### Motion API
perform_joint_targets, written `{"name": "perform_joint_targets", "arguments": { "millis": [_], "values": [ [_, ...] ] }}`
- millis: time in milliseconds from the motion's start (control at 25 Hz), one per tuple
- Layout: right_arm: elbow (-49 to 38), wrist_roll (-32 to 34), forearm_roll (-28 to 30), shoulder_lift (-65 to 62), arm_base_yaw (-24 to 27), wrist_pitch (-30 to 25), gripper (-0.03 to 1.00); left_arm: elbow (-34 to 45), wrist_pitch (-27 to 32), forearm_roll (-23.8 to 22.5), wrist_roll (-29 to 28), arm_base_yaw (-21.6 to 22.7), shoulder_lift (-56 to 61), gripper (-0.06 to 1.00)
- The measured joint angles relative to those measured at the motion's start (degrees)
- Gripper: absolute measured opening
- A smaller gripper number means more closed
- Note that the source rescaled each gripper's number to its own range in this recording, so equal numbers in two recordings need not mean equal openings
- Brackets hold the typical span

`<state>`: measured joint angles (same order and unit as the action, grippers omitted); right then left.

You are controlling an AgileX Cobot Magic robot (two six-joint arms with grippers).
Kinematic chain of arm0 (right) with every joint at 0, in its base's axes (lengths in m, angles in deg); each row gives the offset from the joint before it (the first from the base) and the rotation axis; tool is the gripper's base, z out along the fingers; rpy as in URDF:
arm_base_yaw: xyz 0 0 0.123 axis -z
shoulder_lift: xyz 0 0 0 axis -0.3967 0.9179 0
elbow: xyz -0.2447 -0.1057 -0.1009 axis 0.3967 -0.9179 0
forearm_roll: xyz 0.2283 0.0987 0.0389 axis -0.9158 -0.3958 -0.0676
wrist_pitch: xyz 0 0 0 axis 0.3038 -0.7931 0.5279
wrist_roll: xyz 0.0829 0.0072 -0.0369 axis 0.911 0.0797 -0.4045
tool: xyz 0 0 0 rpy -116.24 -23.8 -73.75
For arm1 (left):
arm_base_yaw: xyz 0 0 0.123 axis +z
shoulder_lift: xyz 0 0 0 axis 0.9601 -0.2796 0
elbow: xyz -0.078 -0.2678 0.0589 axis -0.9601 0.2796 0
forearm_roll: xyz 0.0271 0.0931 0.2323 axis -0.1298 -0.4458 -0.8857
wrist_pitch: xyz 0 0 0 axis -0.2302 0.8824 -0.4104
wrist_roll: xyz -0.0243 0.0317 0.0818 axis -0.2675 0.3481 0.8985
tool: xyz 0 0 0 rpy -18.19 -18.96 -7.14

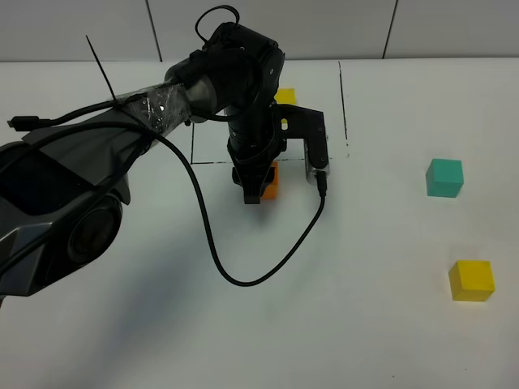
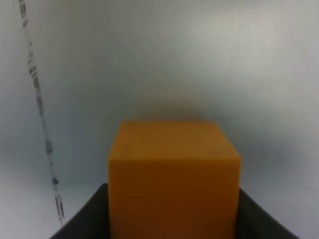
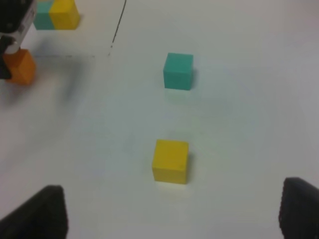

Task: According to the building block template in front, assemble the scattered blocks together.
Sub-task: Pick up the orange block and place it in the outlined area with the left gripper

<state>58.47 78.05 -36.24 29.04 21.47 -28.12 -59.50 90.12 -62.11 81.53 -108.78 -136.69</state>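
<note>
The left end effector (image 1: 259, 190) was closed on the orange cube (image 1: 272, 183), its dark fingers (image 2: 82, 224) pressed against two opposite sides. The cube was just on the near side of the drawn black frame (image 1: 345, 97); whether it touched the table (image 1: 365, 340) could not be told. The building block template (image 3: 56, 14) lay inside that frame toward the table's far edge, mostly hidden behind the arm. The teal cube (image 1: 445, 177) and yellow cube (image 1: 472, 280) sat apart near the right edge, the yellow one closer to the near edge. The right end effector (image 3: 174, 216) was spread wide, holding nothing.
</note>
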Motion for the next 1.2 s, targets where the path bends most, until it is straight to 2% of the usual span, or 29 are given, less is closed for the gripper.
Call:
{"name": "perform_joint_targets", "arguments": {
  "millis": [1200],
  "values": [
    [0.00, 0.00, 0.00, 0.00, 0.00, 0.00, 0.73, -0.49, -0.03, 0.00, -0.41, 0.00, -1.70, 0.00]
  ]
}}
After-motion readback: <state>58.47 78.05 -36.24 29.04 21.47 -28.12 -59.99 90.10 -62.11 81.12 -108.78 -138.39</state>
